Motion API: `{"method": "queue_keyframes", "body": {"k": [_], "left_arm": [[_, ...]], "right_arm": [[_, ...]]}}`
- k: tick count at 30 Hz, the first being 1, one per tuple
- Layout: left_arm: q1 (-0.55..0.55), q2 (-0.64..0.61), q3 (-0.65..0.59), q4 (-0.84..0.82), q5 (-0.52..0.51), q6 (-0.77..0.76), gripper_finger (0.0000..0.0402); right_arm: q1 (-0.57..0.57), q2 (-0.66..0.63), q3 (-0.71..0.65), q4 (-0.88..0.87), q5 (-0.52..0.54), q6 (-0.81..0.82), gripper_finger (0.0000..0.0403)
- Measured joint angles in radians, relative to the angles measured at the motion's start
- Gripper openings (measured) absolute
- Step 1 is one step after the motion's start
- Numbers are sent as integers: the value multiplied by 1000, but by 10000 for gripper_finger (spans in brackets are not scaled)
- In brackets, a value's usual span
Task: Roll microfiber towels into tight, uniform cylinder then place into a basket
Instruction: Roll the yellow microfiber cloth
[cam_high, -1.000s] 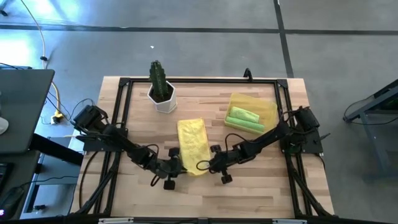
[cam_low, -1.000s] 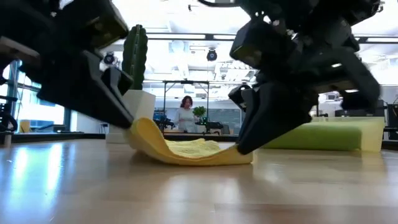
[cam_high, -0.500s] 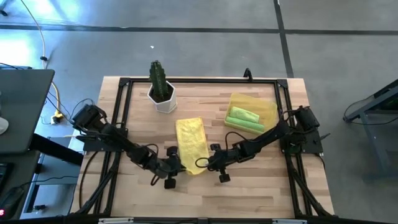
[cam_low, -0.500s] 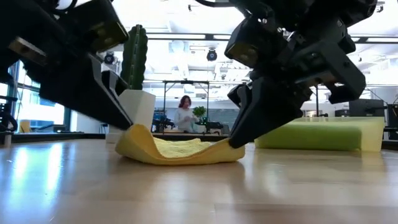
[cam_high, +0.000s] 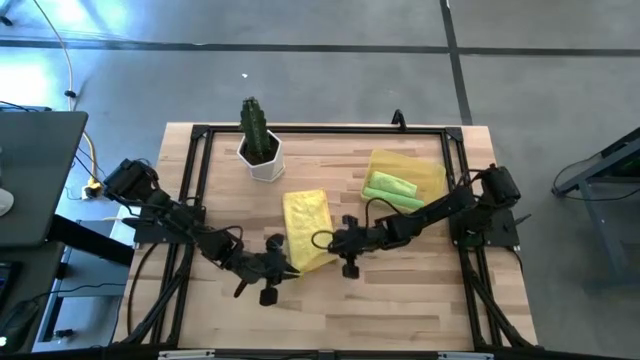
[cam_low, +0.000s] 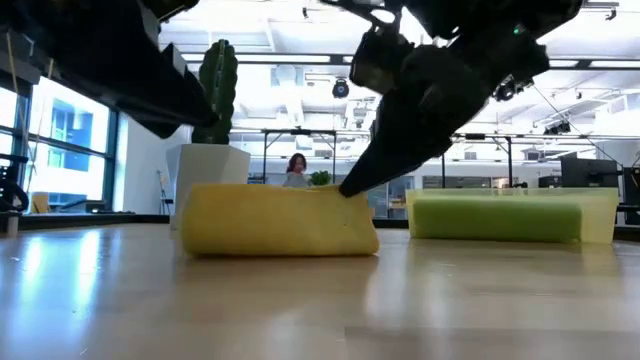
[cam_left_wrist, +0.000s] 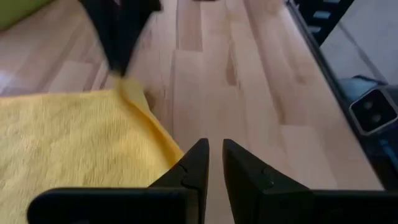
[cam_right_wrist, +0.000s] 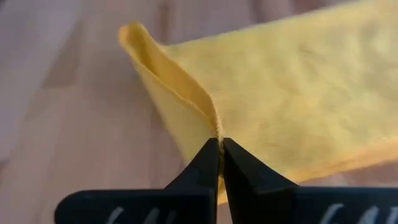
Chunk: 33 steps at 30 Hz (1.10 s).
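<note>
The yellow towel (cam_high: 305, 225) lies in the middle of the table. Its near edge (cam_low: 280, 190) is raised, and the cloth below hangs like a low wall. My right gripper (cam_right_wrist: 219, 144) is shut on that edge at its right end (cam_high: 320, 241). My left gripper (cam_left_wrist: 214, 152) hovers at the towel's near left corner (cam_high: 290, 268), its fingers a narrow gap apart with only wood showing between them. In the low view it stands above the cloth. Two rolled green towels (cam_high: 392, 188) lie in the yellow basket (cam_high: 432, 172) at the far right. My right gripper pinches the yellow towel's near edge at its right corner (cam_right_wrist: 216, 123) between the two fingertips. The fingers slant down from the table's right side. The corner is lifted clear. The cloth hangs from it down to the table, and the far part lies flat.
A white pot with a cactus (cam_high: 262, 158) stands at the far left, behind the towel. A black frame (cam_high: 190, 200) runs around the tabletop. Bare wood lies along the near edge, in front of both grippers.
Both grippers have risen. My right gripper has rolled and gone toward the far edge, carrying the towel's near right corner up. The near edge, sagging before, now stands level and raised, while the far part has stayed. My left gripper has lifted off the near left corner.
</note>
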<state>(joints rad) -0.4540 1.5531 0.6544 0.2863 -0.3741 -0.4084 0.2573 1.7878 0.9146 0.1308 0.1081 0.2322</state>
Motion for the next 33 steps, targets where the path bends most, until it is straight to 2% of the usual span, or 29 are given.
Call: {"method": "queue_keyframes", "body": {"k": [3, 12, 20, 27, 33], "left_arm": [[-6, 1, 0, -6, -3, -1, 41], [-11, 13, 0, -1, -45, -7, 42], [3, 106, 0, 65, -64, -30, 42], [-7, 157, 75, 136, -64, 148, 42], [33, 210, 78, 108, -142, 144, 42]], "right_arm": [[-27, 0, 0, -3, 18, 45, 0], [-41, 0, 0, -104, -38, 125, 0], [-34, 0, 0, -100, -26, 128, 0], [-34, 0, 0, -135, -2, 133, 0], [-34, 0, 0, -135, -4, 127, 0]]}}
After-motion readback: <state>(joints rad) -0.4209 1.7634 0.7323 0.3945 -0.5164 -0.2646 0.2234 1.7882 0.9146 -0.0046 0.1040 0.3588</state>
